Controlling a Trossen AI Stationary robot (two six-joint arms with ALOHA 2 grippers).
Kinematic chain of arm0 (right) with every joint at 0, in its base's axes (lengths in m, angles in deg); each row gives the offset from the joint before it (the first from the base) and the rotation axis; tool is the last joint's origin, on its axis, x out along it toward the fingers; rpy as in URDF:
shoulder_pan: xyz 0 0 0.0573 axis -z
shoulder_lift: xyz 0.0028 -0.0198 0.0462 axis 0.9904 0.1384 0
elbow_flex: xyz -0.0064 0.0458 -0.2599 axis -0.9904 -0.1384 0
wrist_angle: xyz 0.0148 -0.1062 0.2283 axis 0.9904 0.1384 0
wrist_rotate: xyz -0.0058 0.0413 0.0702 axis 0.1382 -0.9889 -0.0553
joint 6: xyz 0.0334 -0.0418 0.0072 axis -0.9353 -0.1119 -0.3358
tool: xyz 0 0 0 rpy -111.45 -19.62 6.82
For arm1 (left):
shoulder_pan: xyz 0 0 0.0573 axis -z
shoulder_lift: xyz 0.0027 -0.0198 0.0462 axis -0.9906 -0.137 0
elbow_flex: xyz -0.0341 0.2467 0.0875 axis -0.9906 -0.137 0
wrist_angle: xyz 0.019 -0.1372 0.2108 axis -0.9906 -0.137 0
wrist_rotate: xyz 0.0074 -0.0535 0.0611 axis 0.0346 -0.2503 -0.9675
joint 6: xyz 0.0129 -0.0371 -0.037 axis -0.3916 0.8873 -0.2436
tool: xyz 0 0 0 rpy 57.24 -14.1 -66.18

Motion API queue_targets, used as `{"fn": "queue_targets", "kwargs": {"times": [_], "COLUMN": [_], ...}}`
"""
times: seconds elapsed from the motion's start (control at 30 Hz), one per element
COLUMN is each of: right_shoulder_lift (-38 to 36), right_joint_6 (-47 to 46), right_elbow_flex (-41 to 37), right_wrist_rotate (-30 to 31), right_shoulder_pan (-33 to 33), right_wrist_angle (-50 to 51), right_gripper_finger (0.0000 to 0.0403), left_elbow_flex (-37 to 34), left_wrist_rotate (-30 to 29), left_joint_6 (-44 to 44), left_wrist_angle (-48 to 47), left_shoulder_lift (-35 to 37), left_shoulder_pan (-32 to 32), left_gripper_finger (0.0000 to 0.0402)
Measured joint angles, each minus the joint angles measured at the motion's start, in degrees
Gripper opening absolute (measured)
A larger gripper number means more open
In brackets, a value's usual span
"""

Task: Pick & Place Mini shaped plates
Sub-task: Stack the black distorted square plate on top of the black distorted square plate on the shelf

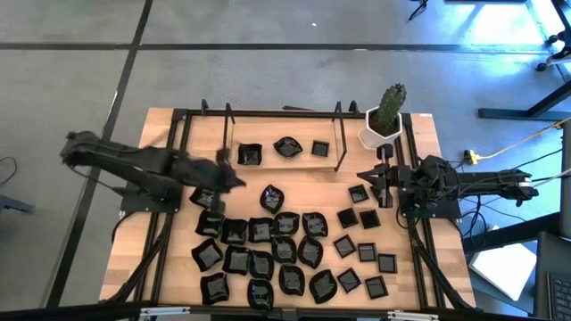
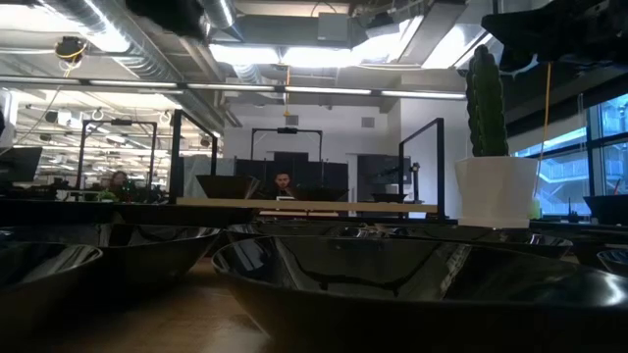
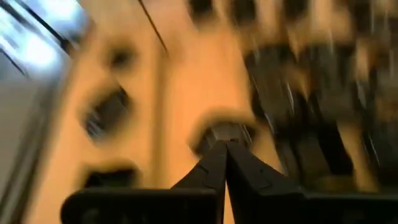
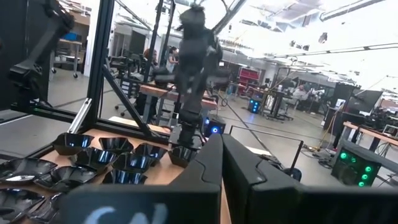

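While the right gripper (image 1: 363, 175) waits pinched shut by the cactus pot (image 1: 382, 130), the left gripper (image 1: 239, 182), fingers together and empty, hovers over the mini shaped plates (image 1: 284, 250), presumably choosing one.

2 matte black jointed arms, each ending in 2 tapered dark fingers.

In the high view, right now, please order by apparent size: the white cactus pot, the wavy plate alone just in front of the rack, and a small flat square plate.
1. White cactus pot, largest.
2. Wavy plate.
3. Small flat square plate, smallest, clearly smaller than the wavy plate.
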Motion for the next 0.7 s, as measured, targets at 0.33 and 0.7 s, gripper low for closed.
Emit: {"fn": "queue_targets", "kwargs": {"times": [0.33,0.7], "right_shoulder_lift": [0.0,0.0], "right_joint_6": [-1.1,-1.7], "right_elbow_flex": [0.1,0.1], "right_wrist_rotate": [-0.1,-0.1], "right_shoulder_pan": [0.0,0.0], "right_wrist_angle": [0.8,1.1], "right_gripper_finger": [0.0004,0.0004], "left_elbow_flex": [3.7,2.5], "left_wrist_rotate": [8.1,11.0], "left_joint_6": [12.4,15.6], "left_wrist_angle": [-12.7,-11.2], "left_shoulder_lift": [-19.1,-24.5], "left_shoulder_pan": [5.2,5.7], "left_gripper_finger": [0.0048,0.0114]}}
